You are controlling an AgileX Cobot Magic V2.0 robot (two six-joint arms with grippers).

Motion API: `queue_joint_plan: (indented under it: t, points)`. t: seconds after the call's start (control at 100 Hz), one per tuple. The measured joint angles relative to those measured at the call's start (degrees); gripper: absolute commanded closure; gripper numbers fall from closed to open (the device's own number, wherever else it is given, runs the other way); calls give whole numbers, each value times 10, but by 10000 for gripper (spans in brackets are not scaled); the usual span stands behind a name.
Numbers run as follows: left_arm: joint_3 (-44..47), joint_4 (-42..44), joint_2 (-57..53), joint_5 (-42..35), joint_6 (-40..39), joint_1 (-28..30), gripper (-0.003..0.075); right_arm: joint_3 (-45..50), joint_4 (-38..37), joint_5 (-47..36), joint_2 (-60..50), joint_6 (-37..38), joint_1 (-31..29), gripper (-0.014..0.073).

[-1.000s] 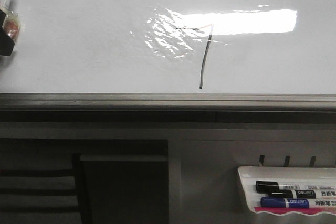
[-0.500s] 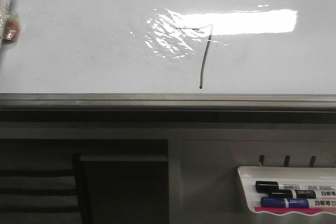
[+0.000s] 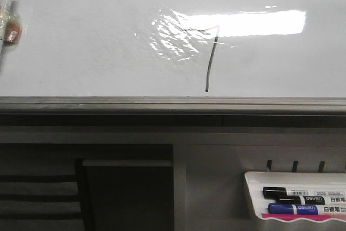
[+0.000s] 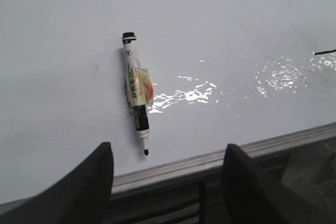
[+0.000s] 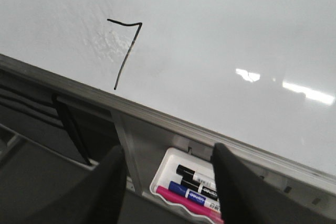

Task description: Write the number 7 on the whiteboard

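Note:
The whiteboard [image 3: 81,52] fills the upper front view, with a bright light reflection on it. The number 7 [image 3: 211,60] is a thin dark stroke near its middle; it also shows in the right wrist view [image 5: 126,51]. A black-and-white marker [image 4: 136,93] rests against the board, tip toward the rail, at the front view's left edge [image 3: 7,14]. My left gripper [image 4: 168,148] is open and empty, back from the marker's tip. My right gripper [image 5: 168,148] is open and empty, over the marker tray.
A grey metal rail [image 3: 173,104] runs along the board's bottom edge. A small white marker tray [image 3: 251,187] hangs below at the right, holding black [image 3: 294,193] and blue [image 3: 294,209] markers. Dark frame openings lie lower left.
The dark left gripper seen at the front view's left edge a second ago has pulled out of that view. The marker stays against the board. The 7 is unchanged.

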Motion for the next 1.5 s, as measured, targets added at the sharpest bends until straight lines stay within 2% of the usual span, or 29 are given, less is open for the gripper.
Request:
queue_joint_plan:
  t: [0.06,0.14,0.32,0.35,0.43,1.11,1.31,1.5]
  points:
    - [26,-8,-18,-17,0,0,310,31,0,-31,-24,0,0,277]
    - [55,-14,-32,-40,0,0,368,61,0,-63,-47,0,0,370]
    - [78,-21,-34,-66,0,0,609,84,0,-86,-59,0,0,636]
    - [78,-21,-34,-67,0,0,646,84,0,-87,-59,0,0,665]
    - [79,-22,-34,-70,0,0,742,84,0,-90,-59,0,0,665]
    - [82,-25,-41,-74,0,0,741,84,0,-90,-59,0,0,665]
    - [126,-23,-146,-79,0,12,741,84,0,-90,-59,0,0,665]
    - [199,-17,-254,-117,0,32,741,84,0,-90,-59,0,0,665]
